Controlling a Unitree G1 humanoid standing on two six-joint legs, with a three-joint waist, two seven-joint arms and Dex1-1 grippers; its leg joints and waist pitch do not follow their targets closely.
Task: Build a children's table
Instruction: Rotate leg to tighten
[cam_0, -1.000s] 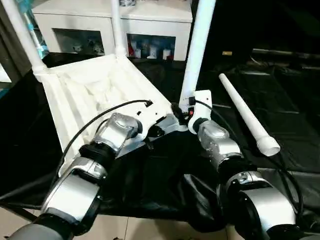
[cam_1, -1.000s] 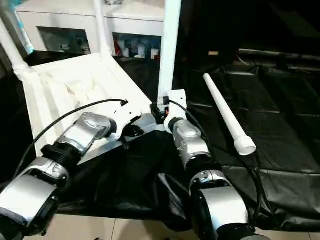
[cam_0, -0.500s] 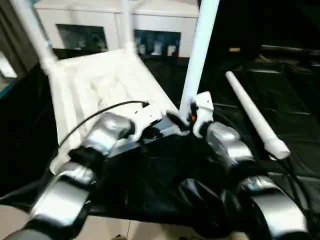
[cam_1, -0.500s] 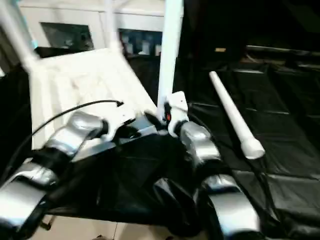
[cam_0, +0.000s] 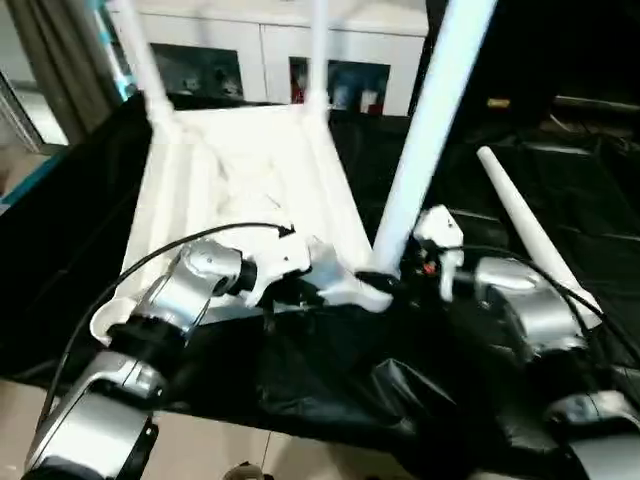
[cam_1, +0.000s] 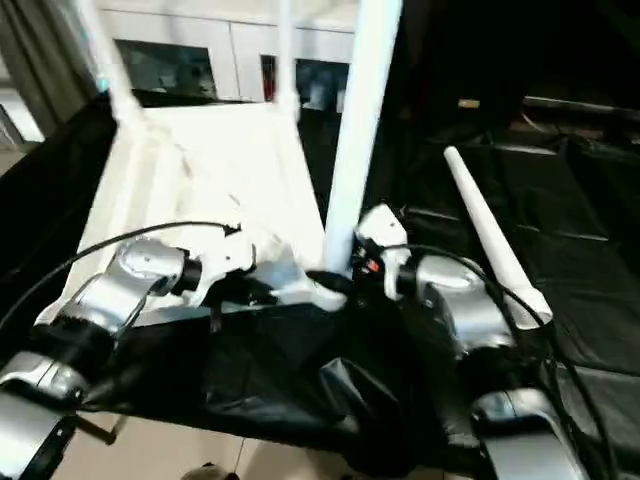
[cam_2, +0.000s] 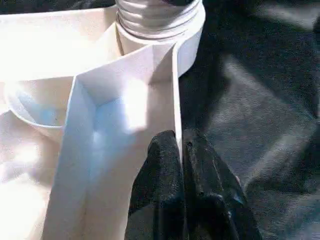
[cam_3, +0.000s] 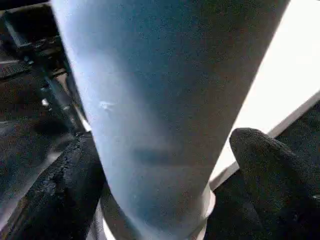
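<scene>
Left gripper (cam_2: 181, 150) pinched on the table (cam_0: 240, 170) rim, centre frame; right gripper (cam_3: 165, 165) clamped around the upright leg (cam_0: 425, 140).

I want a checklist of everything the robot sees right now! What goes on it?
Surface: black sheet covering the work area.
Job's things: upside-down table top; two legs standing in corner sockets; near leg; loose leg lying on the sheet.
Clutter: nothing seen.
Grippers: left gripper pinches the table top's rim; right gripper wraps the near leg's base.
Cables: black cable over the left forearm.
Surroundings: white cabinet with glass doors behind.
</scene>
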